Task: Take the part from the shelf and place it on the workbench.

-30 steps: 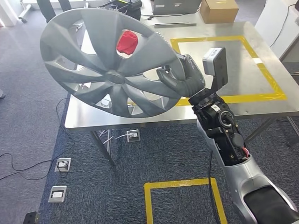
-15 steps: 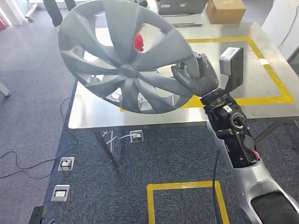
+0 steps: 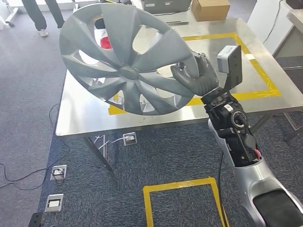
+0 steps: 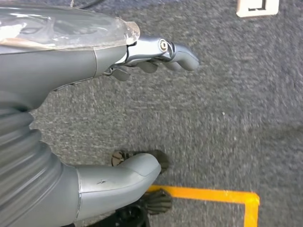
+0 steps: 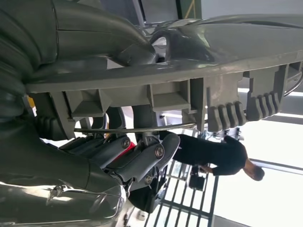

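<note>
A large grey wheel cover (image 3: 125, 61) with curved spokes hangs tilted above the near left part of the steel workbench (image 3: 85, 111). My right hand (image 3: 194, 75) grips its right rim, thumb on the front face. In the right wrist view the cover's ribbed rim (image 5: 200, 90) runs across the picture with the fingers (image 5: 143, 158) curled behind it. My left hand (image 4: 118, 61) hangs over the carpet, fingers slightly curled and close together, holding nothing.
Yellow tape (image 3: 257, 66) marks a rectangle on the workbench. A red object (image 3: 105, 43) lies behind the cover, a cardboard box (image 3: 210, 9) and a laptop at the far edge. A person's legs (image 3: 37, 16) stand at far left. Floor sockets and cables lie under the table.
The whole view has shifted, so the camera has moved; the workbench now lies more to the left. The cover stays held by my right hand at about the same height.
</note>
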